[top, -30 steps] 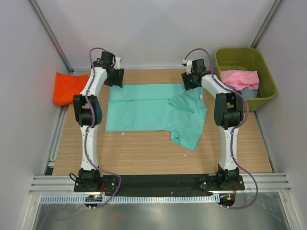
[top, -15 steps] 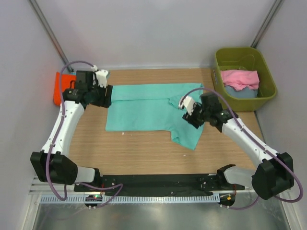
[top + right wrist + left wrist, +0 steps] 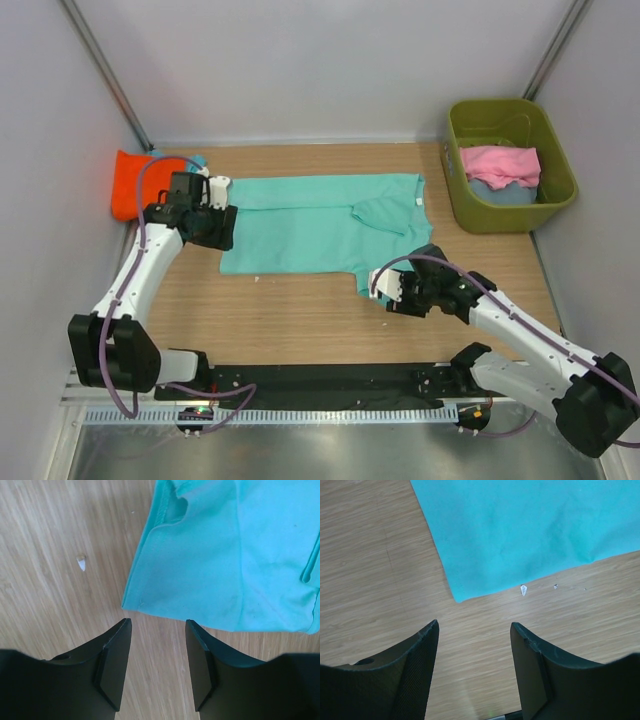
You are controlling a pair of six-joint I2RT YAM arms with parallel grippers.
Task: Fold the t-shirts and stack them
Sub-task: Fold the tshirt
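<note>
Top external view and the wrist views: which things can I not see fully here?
Pale blue t-shirt: top view, mostly under the pink t-shirt in the bin.
Teal t-shirt: both wrist views, cut off by frame edges.
White scrap on the table: left wrist view, too small to identify.

t-shirt (image 3: 300,225) mid-table | folded shirt (image 3: 135,185) left | bin (image 3: 515,216) right, perhaps two shirts (image 3: 500,165) inside

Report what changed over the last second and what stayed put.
Both arms pulled back from the far edge of the teal t-shirt. The left gripper now hovers by its near left corner, the right gripper by the near end of its right sleeve, fingers open and empty. The shirt still lies partly folded. The orange t-shirt, pink t-shirt and bin have not moved.
</note>
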